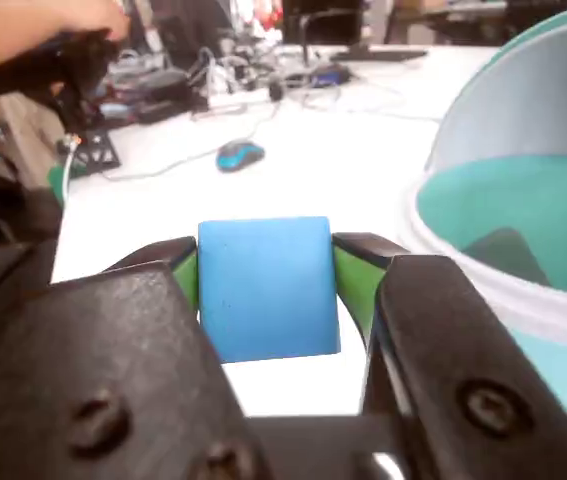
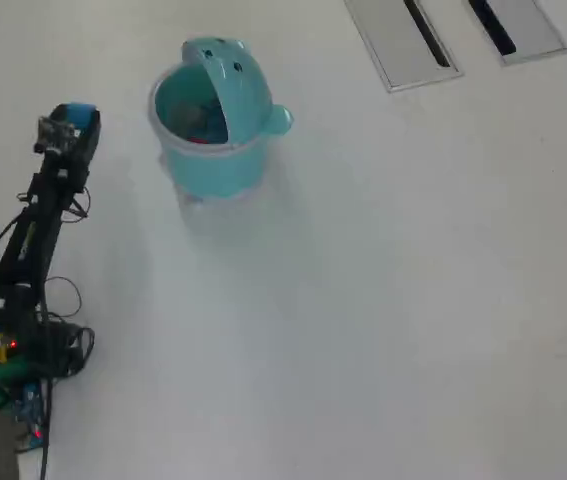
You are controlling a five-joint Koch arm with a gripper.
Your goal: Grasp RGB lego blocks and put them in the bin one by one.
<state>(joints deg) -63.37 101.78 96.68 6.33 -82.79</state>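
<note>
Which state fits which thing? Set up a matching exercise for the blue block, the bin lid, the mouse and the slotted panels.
Things:
1. blue lego block
2. bin lid
3. blue computer mouse
4. grey slotted panels

States:
A. flipped open
B. lying far back on the table in the wrist view
C. set flush in the table's top right corner, overhead view
D. clamped in the hand

Pairs: 1-D, 2-A, 3-B, 4-C

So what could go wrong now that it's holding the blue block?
The gripper holds the blue block off to one side of the bin, not over the opening. If it let go now, the block would probably land on the table. The raised lid stands at the rim's far side, so a swing across might bump it.
</note>
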